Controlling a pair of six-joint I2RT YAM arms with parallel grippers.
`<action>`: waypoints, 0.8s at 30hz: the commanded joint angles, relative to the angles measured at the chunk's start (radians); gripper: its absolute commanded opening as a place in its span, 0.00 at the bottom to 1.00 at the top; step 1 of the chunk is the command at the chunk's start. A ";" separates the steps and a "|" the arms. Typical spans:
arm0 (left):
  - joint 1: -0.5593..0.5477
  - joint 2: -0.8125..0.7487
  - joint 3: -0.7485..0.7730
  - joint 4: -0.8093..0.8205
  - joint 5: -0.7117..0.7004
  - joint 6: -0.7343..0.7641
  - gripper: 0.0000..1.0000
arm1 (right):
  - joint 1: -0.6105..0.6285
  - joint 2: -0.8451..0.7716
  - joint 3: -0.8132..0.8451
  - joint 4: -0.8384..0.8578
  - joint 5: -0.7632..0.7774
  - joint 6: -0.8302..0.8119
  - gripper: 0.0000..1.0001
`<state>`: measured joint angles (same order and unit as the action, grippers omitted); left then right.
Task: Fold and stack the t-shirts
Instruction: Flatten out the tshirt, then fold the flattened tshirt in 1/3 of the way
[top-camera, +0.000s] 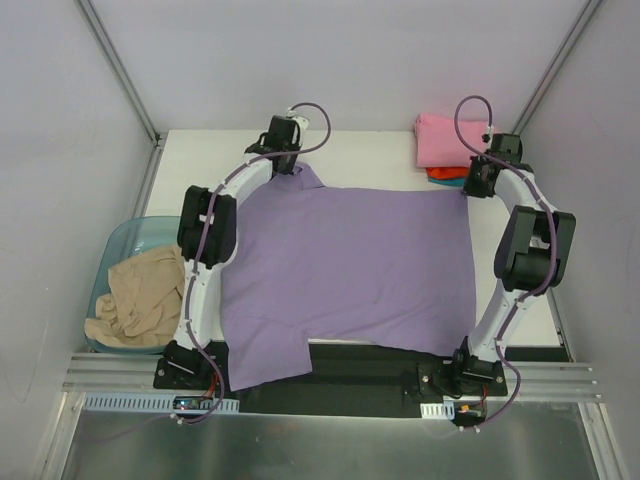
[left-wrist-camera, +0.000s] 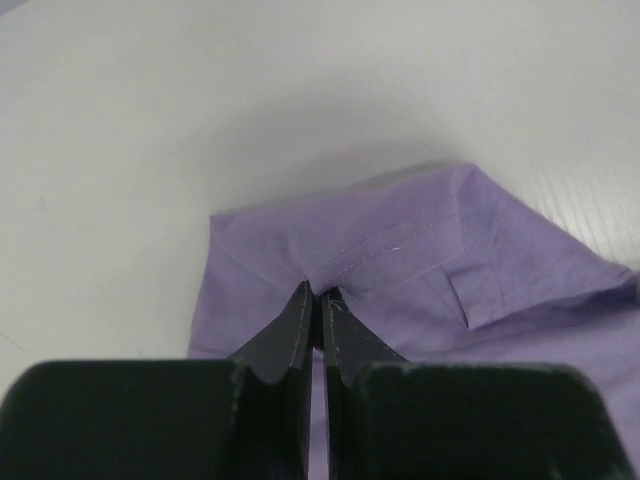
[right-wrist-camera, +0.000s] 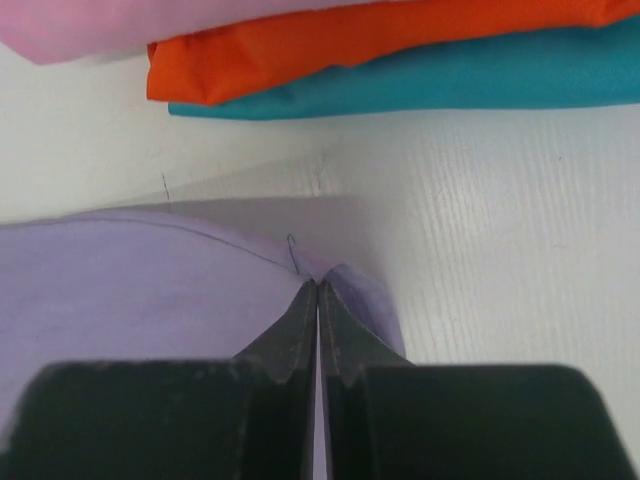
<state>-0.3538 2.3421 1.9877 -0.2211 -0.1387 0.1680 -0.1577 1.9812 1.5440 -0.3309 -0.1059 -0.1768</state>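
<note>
The lavender t-shirt (top-camera: 350, 265) lies spread over the middle of the white table. My left gripper (top-camera: 283, 163) is at its far left corner, by the sleeve, and is shut on a fold of the lavender cloth (left-wrist-camera: 400, 250). My right gripper (top-camera: 470, 185) is at its far right corner and is shut on the hem corner (right-wrist-camera: 345, 275). Folded pink (top-camera: 445, 140), orange-red (right-wrist-camera: 380, 45) and teal (right-wrist-camera: 450, 85) shirts sit stacked at the far right. The tan shirt (top-camera: 140, 295) lies crumpled in the bin.
A translucent pale-blue bin (top-camera: 125, 232) stands off the table's left edge. The folded stack lies just beyond my right gripper. Grey enclosure walls surround the table. The near sleeve of the lavender shirt hangs over the black front strip (top-camera: 360, 365).
</note>
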 joint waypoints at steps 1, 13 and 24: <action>0.007 -0.239 -0.131 0.014 0.016 -0.119 0.00 | -0.003 -0.137 -0.074 0.010 -0.040 -0.024 0.02; -0.033 -0.699 -0.671 0.028 0.090 -0.291 0.00 | -0.005 -0.346 -0.254 -0.045 -0.029 -0.046 0.04; -0.090 -1.141 -1.061 -0.009 0.019 -0.493 0.00 | -0.016 -0.464 -0.275 -0.197 0.043 -0.124 0.04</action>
<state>-0.4358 1.3373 0.9916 -0.2173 -0.0902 -0.2268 -0.1616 1.5871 1.2770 -0.4629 -0.0864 -0.2478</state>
